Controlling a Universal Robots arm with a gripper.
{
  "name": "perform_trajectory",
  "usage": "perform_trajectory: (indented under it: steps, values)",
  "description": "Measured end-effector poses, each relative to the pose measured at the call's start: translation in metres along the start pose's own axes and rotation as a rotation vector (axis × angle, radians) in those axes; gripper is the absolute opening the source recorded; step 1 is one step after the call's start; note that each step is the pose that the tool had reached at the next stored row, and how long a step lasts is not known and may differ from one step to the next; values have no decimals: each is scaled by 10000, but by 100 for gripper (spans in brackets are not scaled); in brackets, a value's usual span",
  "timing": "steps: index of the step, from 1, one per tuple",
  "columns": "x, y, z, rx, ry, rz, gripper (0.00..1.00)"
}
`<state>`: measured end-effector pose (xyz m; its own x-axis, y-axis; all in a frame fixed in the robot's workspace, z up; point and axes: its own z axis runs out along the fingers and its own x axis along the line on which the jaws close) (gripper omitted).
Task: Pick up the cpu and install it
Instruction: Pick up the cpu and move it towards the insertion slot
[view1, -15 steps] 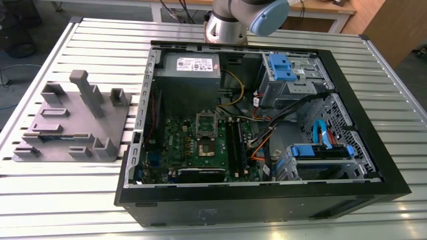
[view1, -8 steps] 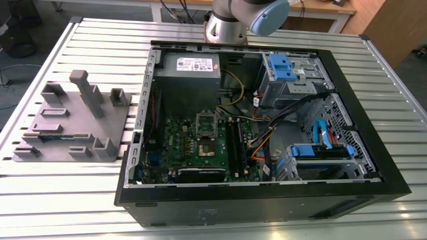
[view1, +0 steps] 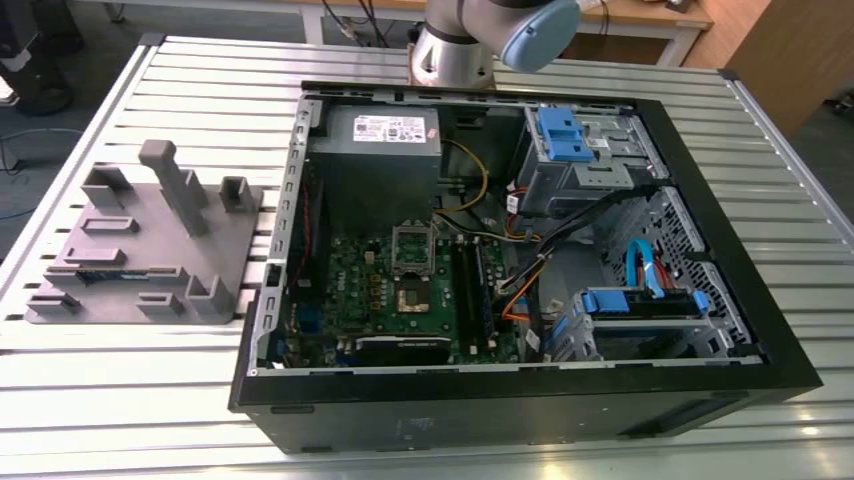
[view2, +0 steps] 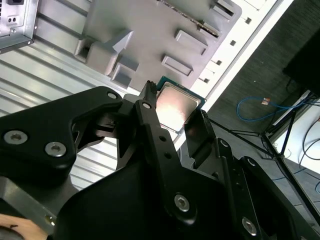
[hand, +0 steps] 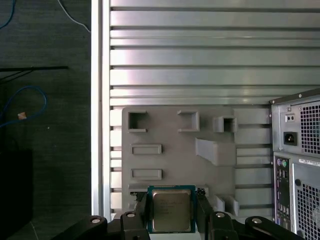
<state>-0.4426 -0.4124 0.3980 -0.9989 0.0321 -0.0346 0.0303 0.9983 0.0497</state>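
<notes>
the jaws are clamped on the cpu, with a black finger tight against each side, and the chip's silvery top faces the first wrist view. it's held up in the air, with the grey fixture lying well beyond it on the slatted worktop. in the exterior view the arm sits behind the open pc case, fixture on the exterior view's left.

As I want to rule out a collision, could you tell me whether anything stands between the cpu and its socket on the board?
The wall of the computer case does. The tool holds the cpu by its sides, the computer case lies open on top, and the socket on the board looks uncovered in the exterior view.
</notes>
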Motion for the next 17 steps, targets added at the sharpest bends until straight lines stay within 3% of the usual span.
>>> perform_trajectory:
  steps: [17]
  values:
    - [-209, 6, 10, 2, 29, 1, 47]
